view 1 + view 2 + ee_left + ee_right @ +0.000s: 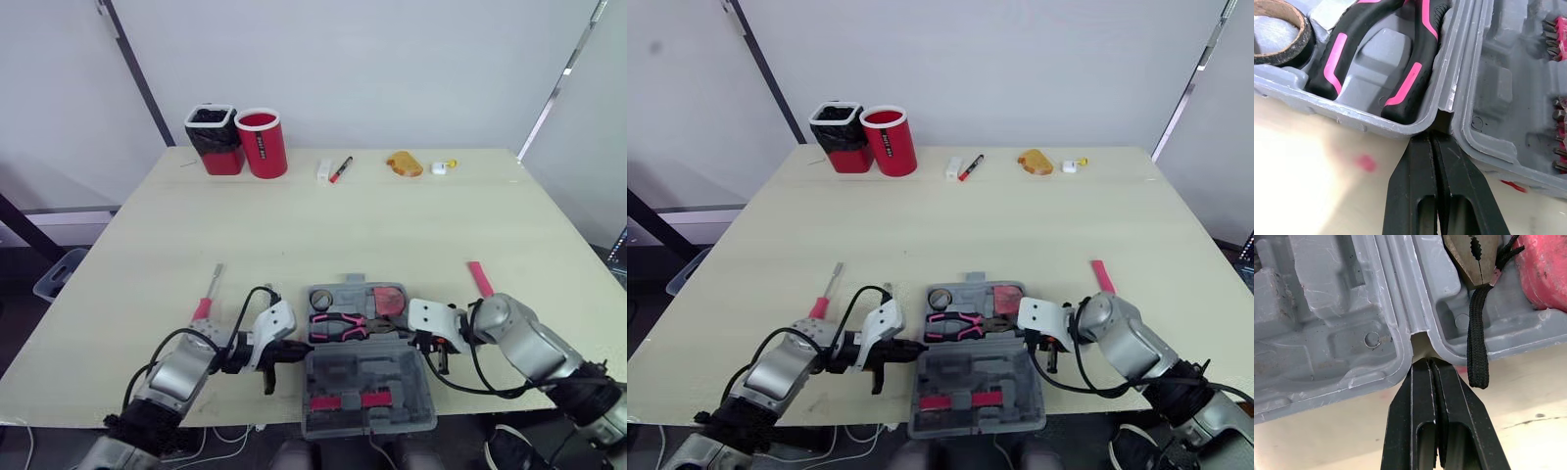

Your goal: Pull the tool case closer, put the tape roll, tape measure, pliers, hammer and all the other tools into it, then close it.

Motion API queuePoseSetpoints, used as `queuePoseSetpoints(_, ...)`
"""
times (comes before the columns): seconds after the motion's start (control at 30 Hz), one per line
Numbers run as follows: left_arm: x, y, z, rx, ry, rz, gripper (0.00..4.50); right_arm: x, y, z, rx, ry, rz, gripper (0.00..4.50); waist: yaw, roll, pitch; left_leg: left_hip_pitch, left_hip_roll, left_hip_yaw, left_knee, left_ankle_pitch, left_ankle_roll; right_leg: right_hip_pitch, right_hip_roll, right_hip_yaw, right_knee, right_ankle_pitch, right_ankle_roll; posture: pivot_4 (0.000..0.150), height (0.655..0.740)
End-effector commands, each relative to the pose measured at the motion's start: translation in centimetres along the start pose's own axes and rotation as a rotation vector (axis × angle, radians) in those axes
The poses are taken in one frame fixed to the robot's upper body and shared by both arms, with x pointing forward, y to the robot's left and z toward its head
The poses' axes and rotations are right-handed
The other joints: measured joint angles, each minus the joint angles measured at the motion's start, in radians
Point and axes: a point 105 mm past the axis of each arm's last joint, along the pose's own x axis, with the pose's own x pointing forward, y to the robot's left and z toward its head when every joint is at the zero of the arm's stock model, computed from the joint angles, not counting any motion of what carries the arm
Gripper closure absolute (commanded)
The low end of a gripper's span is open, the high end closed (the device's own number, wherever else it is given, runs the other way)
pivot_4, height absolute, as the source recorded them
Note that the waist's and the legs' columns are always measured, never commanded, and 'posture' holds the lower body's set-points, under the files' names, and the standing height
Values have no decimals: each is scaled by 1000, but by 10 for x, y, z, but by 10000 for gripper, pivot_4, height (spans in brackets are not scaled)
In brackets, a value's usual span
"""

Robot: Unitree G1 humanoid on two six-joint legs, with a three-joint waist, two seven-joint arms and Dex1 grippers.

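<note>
1. Left gripper (1432, 139), fingers pressed together and empty, sits at the hinge notch of the open tool case (315, 416), on its 9 o'clock side.
2. Right gripper (1427, 363), likewise closed and empty, mirrors it at 3 o'clock, probably to steady the case.
3. Screwdriver (206, 299) lies outside, at the case's 10 o'clock.

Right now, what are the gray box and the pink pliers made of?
The tool case looks like moulded grey plastic: matte, scuffed, with shaped pockets. The pliers handles look like black-and-pink rubbery or plastic grips, smooth with a slight sheen; their tip looks like dull metal.

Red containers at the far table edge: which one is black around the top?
The left container: squarish, with black covering its upper half. The round container beside it is red to the rim.
</note>
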Motion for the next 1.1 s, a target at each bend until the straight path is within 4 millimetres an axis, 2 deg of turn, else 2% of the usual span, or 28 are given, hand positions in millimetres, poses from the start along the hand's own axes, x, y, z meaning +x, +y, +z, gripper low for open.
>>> queuePoseSetpoints(0.03, 9, 8, 20, 66, -36, 2, 43764, -2, -14, 12, -31, -36, -44, 44374, 0, 0, 0, 0, 0, 0, 1, 0, 0, 0, 0, 0, 1, 0, 0, 1500, 7400)
queuePoseSetpoints(0.37, 13, 24, 26, 83, -41, 22, 43764, 2, -25, 10, -20, -28, -61, 44374, -2, 0, 0, 0, 0, 0, 7, 0, 0, 0, 0, 1, 7, 0, 0, 1500, 7400)
queuePoseSetpoints(0.8, 17, 28, 26, 92, -48, 31, 43764, 2, -32, 7, -16, -22, -84, 44374, 1, 0, 0, 0, 0, 0, 7, 0, 0, 0, 0, 1, 7, 0, 0, 1500, 7400)
queuePoseSetpoints(1.1, 16, 33, 24, 92, -46, 45, 43764, 4, -30, 7, -17, -24, -75, 44374, 4, 0, 0, 0, -1, -1, 8, 0, 0, 0, 0, 1, 7, 0, 0, 1500, 7400)
